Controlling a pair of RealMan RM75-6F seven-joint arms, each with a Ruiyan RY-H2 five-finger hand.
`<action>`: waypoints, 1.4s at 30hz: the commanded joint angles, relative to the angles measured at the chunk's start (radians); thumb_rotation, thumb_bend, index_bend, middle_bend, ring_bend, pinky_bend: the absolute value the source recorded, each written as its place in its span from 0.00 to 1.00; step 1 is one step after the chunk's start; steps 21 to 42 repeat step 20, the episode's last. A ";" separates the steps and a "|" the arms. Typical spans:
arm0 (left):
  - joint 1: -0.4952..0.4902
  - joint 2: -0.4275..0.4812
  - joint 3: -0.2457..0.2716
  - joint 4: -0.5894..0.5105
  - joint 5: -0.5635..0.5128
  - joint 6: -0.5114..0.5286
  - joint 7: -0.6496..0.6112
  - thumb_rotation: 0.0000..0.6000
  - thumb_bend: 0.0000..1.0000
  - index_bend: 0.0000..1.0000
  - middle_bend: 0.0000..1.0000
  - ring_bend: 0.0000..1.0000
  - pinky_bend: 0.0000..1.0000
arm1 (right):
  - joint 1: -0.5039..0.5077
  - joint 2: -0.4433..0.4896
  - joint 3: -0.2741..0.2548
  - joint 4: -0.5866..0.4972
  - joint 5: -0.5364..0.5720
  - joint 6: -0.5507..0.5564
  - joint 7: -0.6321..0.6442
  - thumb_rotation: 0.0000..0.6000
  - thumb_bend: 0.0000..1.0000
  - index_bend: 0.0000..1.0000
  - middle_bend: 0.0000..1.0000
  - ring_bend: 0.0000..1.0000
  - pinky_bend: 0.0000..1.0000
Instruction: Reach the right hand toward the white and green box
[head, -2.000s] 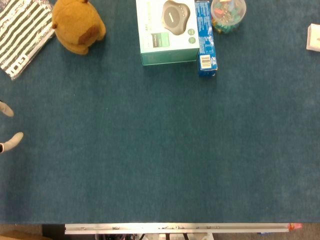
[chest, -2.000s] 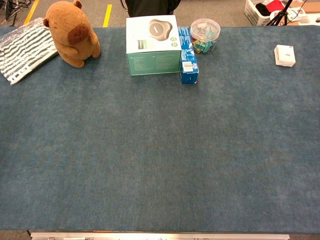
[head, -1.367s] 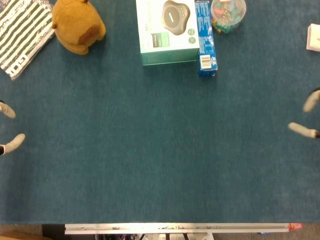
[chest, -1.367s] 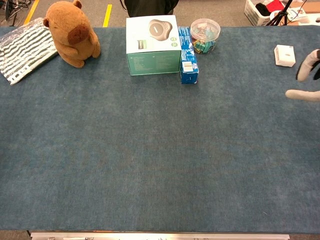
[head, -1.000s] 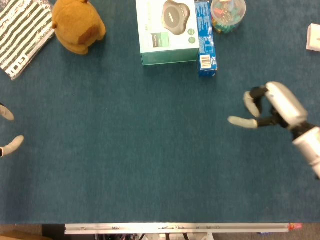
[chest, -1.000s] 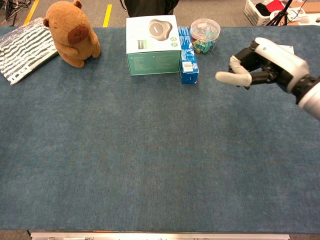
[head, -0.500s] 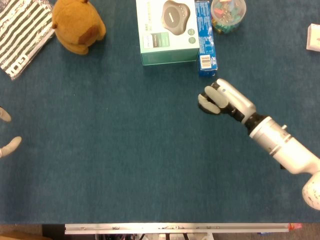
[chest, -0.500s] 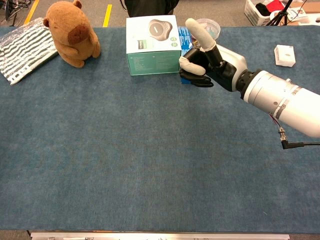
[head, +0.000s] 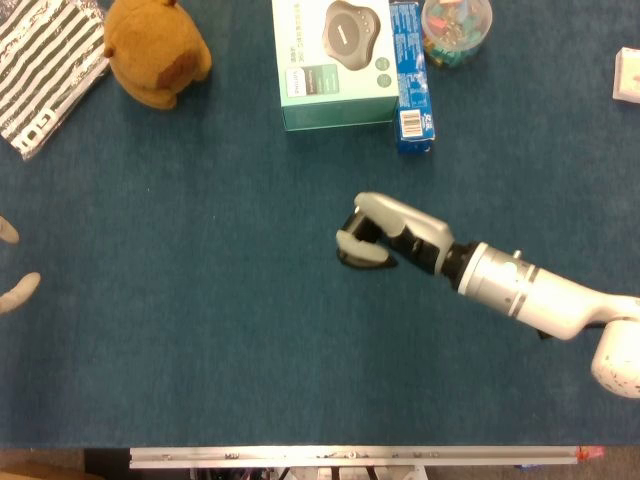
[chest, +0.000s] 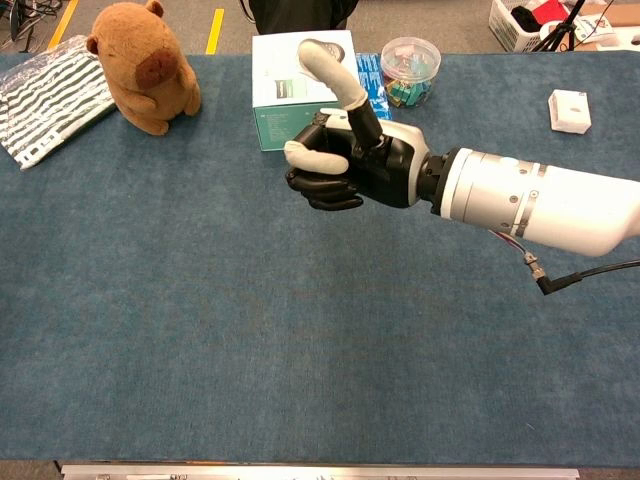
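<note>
The white and green box (head: 335, 60) (chest: 285, 122) lies at the back middle of the blue table, with a grey device pictured on its lid. My right hand (head: 378, 238) (chest: 345, 162) hovers in front of the box and a little to its right, holding nothing. Its fingers curl forward and the thumb stands up, apart from them; in the chest view the thumb covers part of the lid. There is a clear gap between hand and box in the head view. Only two pale fingertips of my left hand (head: 14, 262) show at the left edge, spread apart.
A blue carton (head: 410, 75) (chest: 374, 85) lies against the box's right side, with a clear jar of clips (head: 457, 30) (chest: 410, 68) to the right of its back part. A brown plush (head: 155, 50) (chest: 145, 70) and a striped pouch (head: 45, 70) (chest: 50, 90) are at the back left. A small white box (head: 628, 75) (chest: 569, 110) sits far right.
My right arm has swept in from the right edge across the table, now ending lower and further left, in front of the box. The left fingertips have barely shifted.
</note>
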 joint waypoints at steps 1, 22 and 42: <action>0.000 0.000 -0.001 0.001 0.000 0.000 -0.002 1.00 0.00 0.51 0.44 0.36 0.29 | 0.094 0.018 -0.095 0.052 -0.154 0.083 0.177 0.00 0.00 1.00 1.00 1.00 1.00; -0.005 0.002 -0.006 0.003 -0.005 -0.010 0.003 1.00 0.00 0.51 0.44 0.36 0.29 | 0.220 0.007 -0.248 0.137 -0.187 0.248 0.285 0.00 0.00 1.00 1.00 1.00 1.00; -0.005 0.002 -0.006 0.003 -0.005 -0.010 0.003 1.00 0.00 0.51 0.44 0.36 0.29 | 0.220 0.007 -0.248 0.137 -0.187 0.248 0.285 0.00 0.00 1.00 1.00 1.00 1.00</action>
